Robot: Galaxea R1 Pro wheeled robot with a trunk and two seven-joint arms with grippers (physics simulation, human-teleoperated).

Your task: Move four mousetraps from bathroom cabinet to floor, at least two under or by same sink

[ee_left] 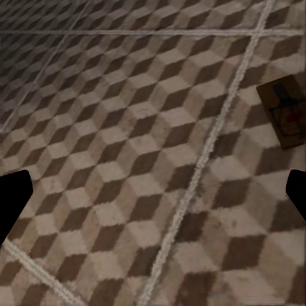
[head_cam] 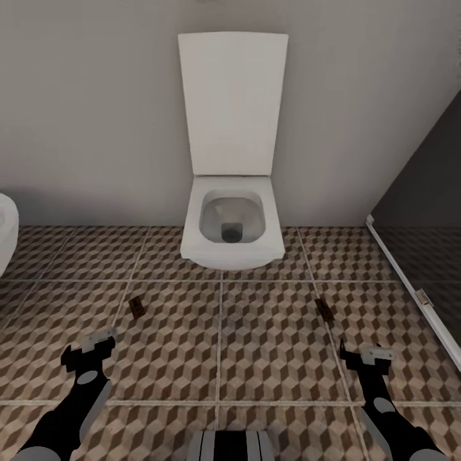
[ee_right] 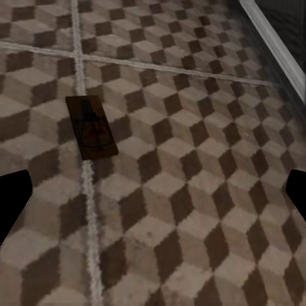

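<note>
Open end effectors [head_cam: 89,352] above floor mousetraps [head_cam: 136,307].

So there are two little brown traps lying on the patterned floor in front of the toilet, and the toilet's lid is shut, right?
Not quite. The two mousetraps, one ahead of the left gripper and one ahead of the right gripper, do lie on the patterned floor in front of the toilet. But the head view shows the lid raised against the wall, with the bowl open.

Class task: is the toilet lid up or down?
Up. The lid stands upright against the wall, and the open bowl shows below it.
</note>
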